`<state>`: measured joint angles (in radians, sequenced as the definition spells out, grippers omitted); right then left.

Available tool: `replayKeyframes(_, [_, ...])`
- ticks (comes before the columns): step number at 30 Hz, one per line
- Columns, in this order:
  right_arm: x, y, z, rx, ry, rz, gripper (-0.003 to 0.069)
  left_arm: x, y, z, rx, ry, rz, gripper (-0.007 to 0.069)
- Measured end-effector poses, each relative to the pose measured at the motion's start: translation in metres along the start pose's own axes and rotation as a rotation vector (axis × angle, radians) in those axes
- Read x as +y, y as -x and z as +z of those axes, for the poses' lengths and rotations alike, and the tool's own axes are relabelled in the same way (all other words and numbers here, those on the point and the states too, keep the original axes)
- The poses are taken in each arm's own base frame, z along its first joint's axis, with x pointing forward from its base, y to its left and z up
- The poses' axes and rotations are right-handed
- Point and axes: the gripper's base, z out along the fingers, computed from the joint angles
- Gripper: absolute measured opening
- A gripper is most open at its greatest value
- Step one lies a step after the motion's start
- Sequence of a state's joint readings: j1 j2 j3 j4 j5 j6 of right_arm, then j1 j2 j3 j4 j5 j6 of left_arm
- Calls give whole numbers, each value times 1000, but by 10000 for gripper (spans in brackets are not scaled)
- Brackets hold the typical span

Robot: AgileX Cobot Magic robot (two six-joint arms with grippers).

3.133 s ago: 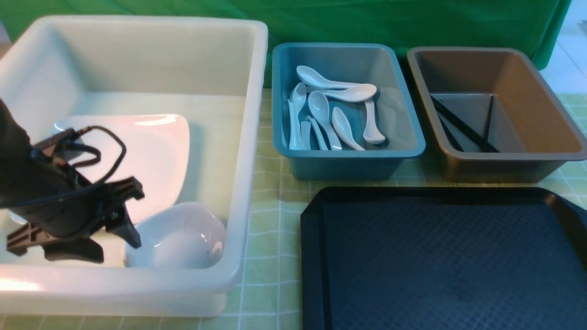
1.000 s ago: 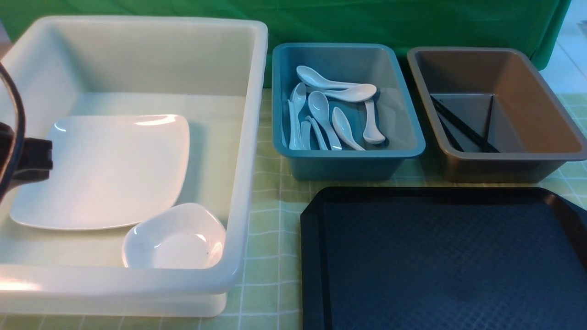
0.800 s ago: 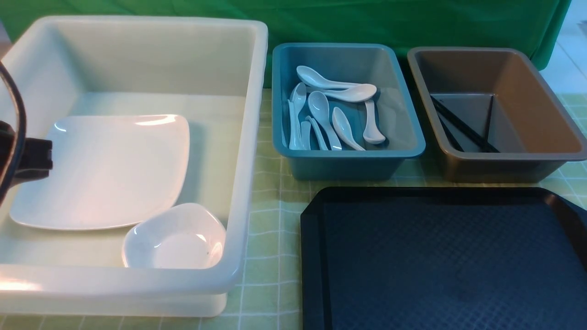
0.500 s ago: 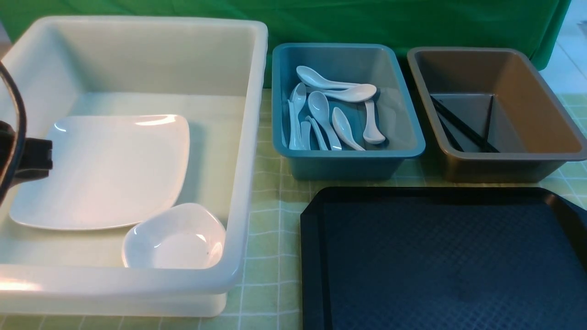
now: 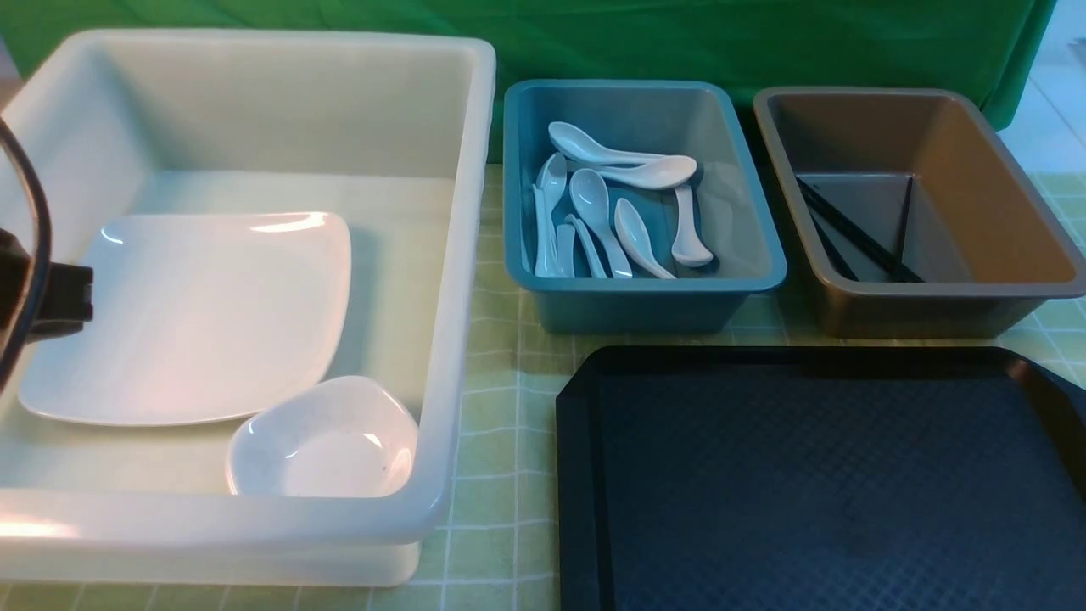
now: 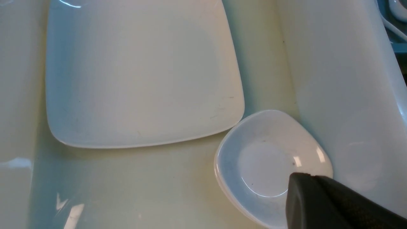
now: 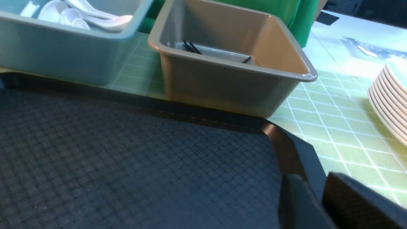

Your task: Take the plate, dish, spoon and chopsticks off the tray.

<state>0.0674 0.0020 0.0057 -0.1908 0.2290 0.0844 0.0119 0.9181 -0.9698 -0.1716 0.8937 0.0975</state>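
The black tray [image 5: 814, 484] lies bare at the front right. The large white plate [image 5: 195, 322] and the small white dish [image 5: 327, 441] rest side by side in the white bin [image 5: 462, 255]. Several white spoons [image 5: 611, 204] lie in the blue bin [image 5: 645, 297]. Black chopsticks [image 5: 853, 233] lie in the brown bin [image 5: 933, 297]. In the left wrist view my left gripper [image 6: 302, 175] is shut and empty, hanging over the dish [image 6: 264, 156] beside the plate [image 6: 140, 73]. My right gripper [image 7: 313, 178] hovers at the tray's [image 7: 127, 159] corner rim, fingers slightly parted, holding nothing.
A green checked cloth covers the table, with a green backdrop behind the bins. A stack of pale plates [image 7: 389, 98] stands on the table to the right of the tray. Part of my left arm with its cable [image 5: 34, 288] shows at the left edge.
Three seconds ago my left gripper hung low in the white bin by the dish; it has since drawn back to the left edge. Over the last second the front view barely changes.
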Motion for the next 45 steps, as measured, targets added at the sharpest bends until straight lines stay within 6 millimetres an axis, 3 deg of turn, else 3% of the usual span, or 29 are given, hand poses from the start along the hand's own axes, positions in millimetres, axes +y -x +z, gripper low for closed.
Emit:
replayKeyframes(6, [0, 0, 0, 1, 0, 0, 141, -3, -15, -17, -13, -5, 13, -8])
replayKeyframes(12, [0, 0, 0, 1, 0, 0, 159, -6, -51, -43, -170, -15, 15, -8])
replayKeyframes(15, [0, 0, 0, 1, 0, -1, 165, -8, -79, -61, -390, -16, 6, -8])
replayKeyframes(21, [0, 0, 0, 1, 0, -1, 177, -7, -98, -85, -701, 11, 25, -8])
replayKeyframes(24, [0, 0, 0, 1, 0, -1, 180, -7, -102, -93, -758, 12, 30, -8])
replayKeyframes(39, [0, 0, 0, 1, 0, -1, 212, -3, -103, -92, -757, 91, 98, -8])
replayKeyframes(45, [0, 0, 0, 1, 0, -1, 221, 1, -114, -68, -771, 83, 53, -8])
